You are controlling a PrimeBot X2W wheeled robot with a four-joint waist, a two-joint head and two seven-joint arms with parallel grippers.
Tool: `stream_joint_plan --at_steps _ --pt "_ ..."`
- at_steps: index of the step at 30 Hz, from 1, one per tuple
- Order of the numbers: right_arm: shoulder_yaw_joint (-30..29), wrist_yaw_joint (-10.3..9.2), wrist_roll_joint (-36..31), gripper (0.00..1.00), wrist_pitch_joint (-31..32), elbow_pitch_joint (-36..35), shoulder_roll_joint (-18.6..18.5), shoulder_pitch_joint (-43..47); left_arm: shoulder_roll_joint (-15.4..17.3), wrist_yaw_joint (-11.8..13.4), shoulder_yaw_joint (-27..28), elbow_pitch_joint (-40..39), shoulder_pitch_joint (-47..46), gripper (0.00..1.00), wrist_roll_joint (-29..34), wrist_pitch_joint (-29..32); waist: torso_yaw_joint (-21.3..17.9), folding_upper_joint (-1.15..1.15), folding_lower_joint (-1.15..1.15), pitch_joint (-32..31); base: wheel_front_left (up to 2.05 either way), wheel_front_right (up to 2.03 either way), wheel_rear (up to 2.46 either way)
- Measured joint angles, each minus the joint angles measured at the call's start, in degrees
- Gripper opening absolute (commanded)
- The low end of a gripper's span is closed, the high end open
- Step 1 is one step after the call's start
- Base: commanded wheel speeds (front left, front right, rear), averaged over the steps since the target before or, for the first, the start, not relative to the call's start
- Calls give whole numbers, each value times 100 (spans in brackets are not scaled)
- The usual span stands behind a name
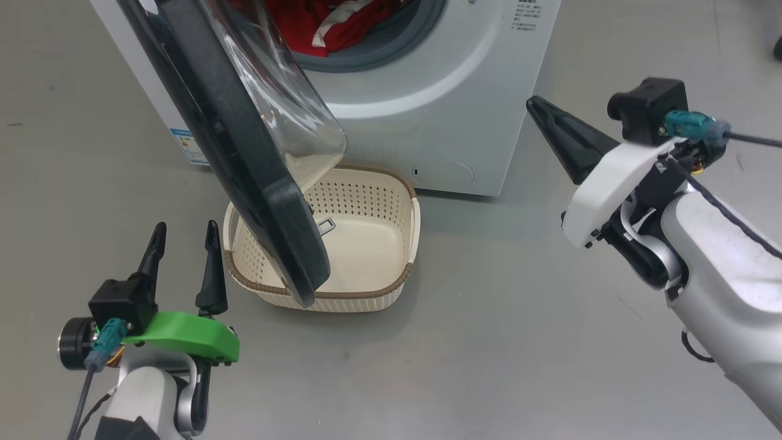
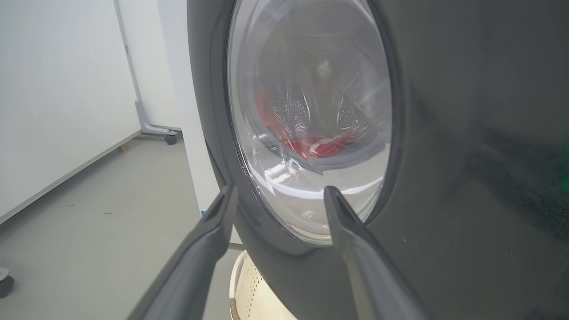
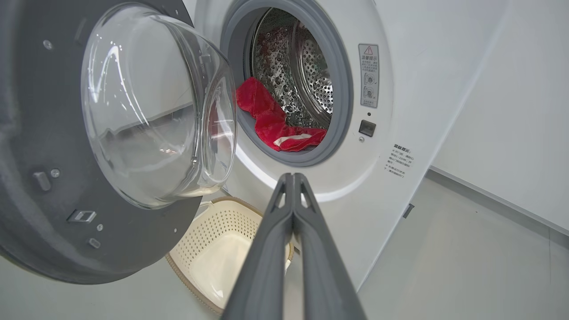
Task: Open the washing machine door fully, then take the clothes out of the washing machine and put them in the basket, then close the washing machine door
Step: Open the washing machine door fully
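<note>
The white washing machine [image 1: 427,122] stands at the top of the head view. Its black-rimmed door [image 1: 244,153] is swung partly open and hangs edge-on over the cream basket [image 1: 366,244] on the floor. Red clothes [image 1: 311,24] with white trim lie in the drum. My left gripper [image 1: 185,229] is open and empty, low and left of the door's lower edge, apart from it. In the left wrist view it [image 2: 280,191] faces the door's [image 2: 466,133] outer side. My right gripper [image 1: 531,101] is shut and empty, right of the machine, pointing toward the porthole and clothes [image 3: 275,120].
Grey floor lies all around. A white wheeled panel with a caster [image 2: 170,138] stands left of the machine. A white wall [image 3: 511,111] runs to the machine's right. The basket [image 3: 213,240] sits right under the door's [image 3: 35,133] swing.
</note>
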Motion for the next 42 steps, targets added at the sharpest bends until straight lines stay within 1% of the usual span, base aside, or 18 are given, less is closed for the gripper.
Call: stream_joint_plan --at_steps 2,6,9,10,12,13,14,15,18,23,29,42 --pt "-62 -162 -90 0 -300 0 3 218 -1 0 12 0 33 100 2 0 -65 0 0 -70 0 0 0" --pt "-122 -422 -197 0 -818 4 23 646 1 0 67 -3 126 100 44 0 -175 0 0 -197 0 0 0" --pt "-126 -577 -202 0 -1113 10 104 943 4 0 114 -8 194 100 63 0 -249 0 0 -276 0 0 0" --pt "-130 -581 -212 0 -1189 20 125 1039 4 0 120 -8 214 100 75 0 -271 0 0 -303 0 0 0" --pt "-198 -657 -211 0 -1395 31 187 1239 4 0 132 -10 249 100 91 0 -310 0 0 -351 0 0 0" --pt "-215 -677 -216 13 -1512 40 192 1317 4 0 140 -11 266 100 91 0 -328 0 0 -375 0 0 0" --pt "-242 -702 -232 45 -1612 47 192 1386 4 0 148 -14 288 100 92 0 -344 0 0 -399 0 0 0" --pt "-280 -726 -248 100 -1734 53 196 1452 3 0 155 -18 314 100 92 0 -360 0 0 -421 0 0 0" --pt "-359 -758 -253 100 -1936 86 250 1647 3 0 180 -20 387 100 100 0 -405 0 0 -486 0 0 0" --pt "-450 -804 -256 100 -1935 126 386 1957 4 0 225 -43 490 100 120 0 -484 0 0 -575 0 0 0" --pt "-557 -816 -456 100 -1937 114 419 2083 3 -16 223 -96 548 100 211 0 -551 0 0 -637 0 0 0" --pt "-797 -825 -613 100 -1941 -26 584 2220 2 -59 229 -187 551 100 292 0 -598 0 0 -607 0 0 0"
